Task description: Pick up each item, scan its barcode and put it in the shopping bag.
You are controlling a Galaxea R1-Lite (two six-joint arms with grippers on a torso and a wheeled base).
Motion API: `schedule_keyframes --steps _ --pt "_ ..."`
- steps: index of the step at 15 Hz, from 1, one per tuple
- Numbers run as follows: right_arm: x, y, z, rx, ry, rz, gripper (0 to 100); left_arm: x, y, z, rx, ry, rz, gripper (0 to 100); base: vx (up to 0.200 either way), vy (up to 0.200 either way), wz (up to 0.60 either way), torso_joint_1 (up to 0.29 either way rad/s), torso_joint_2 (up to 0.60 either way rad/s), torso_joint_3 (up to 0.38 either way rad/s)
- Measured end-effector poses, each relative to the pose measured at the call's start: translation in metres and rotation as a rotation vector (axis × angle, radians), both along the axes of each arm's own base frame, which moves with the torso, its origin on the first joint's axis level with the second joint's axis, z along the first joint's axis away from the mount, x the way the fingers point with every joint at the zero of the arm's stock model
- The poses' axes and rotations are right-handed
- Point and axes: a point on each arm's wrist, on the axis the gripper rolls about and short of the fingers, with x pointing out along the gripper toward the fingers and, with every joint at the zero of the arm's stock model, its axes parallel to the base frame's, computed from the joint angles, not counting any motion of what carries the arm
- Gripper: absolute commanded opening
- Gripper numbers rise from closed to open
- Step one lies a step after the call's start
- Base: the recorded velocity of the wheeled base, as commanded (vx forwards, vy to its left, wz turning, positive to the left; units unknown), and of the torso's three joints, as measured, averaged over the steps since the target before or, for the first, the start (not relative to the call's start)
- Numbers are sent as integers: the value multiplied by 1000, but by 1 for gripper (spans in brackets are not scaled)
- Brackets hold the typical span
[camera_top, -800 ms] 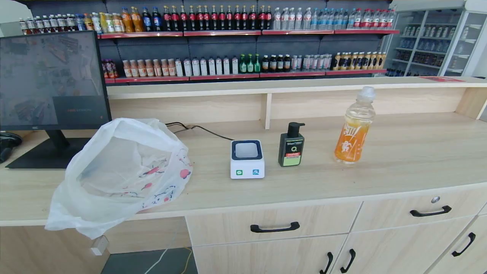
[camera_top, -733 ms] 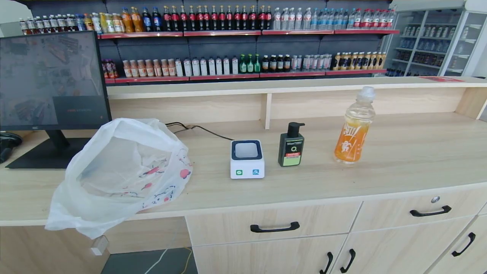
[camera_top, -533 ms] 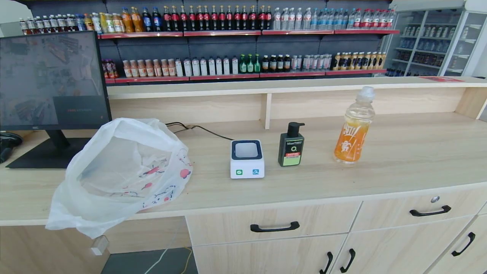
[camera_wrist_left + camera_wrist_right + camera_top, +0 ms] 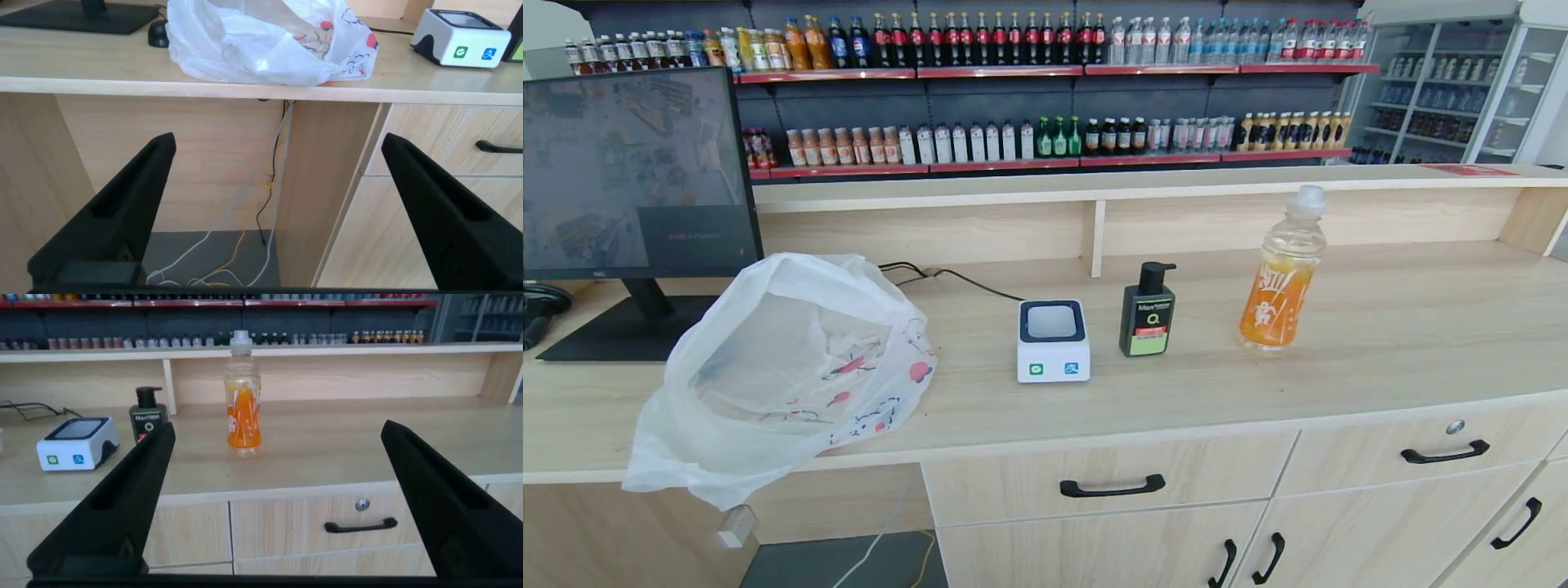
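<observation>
Pale wood counter (image 4: 1380, 327) carries the whole setup in one row, left to right. Dark monitor (image 4: 629, 171) stands at the far left corner, out of the working path. White plastic shopping bag (image 4: 784, 376) slumps just in front of it with its mouth gaping upward and one side draped over the counter edge; judged: left open so items can be dropped in from above. Orange drink bottle (image 4: 1282, 278) stands upright on the right, cap on. Dark pump bottle (image 4: 1148, 314) stands upright between the drink bottle and the scanner (image 4: 1053, 339), just beside the scanner. Scanner window faces up, cable running back, placed between bag and items so each item passes over it on the way left. Neither item scanned or bagged yet. Left gripper (image 4: 278, 140) points level a little above counter height in front of the counter, fingers spread wide, nothing between them. Right gripper (image 4: 278, 429) is rising well above counter height facing the drink bottle, well apart from it, fingers likewise wide and empty.
</observation>
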Motion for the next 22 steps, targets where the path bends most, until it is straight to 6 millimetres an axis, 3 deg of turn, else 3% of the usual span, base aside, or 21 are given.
schedule_keyframes --steps 3,5,7,9,12,22 --pt "54 2 45 -4 -192 15 100 0 0 0 0 0 -1 100 0 0 0 0 0 0" --pt "90 5 57 -10 -290 32 100 0 0 0 0 0 -1 100 0 0 0 0 0 0" --pt "119 14 53 -16 -305 78 100 0 0 0 -1 0 0 100 0 0 0 0 0 0" --pt "141 24 32 -27 -184 128 100 0 0 0 -2 0 0 100 0 0 0 0 0 0" --pt "160 39 24 -15 -121 163 100 0 0 0 -1 0 0 100 0 0 0 0 0 0" --pt "192 102 -1 10 26 379 100 0 0 0 -4 1 0 100 0 0 0 0 0 0"
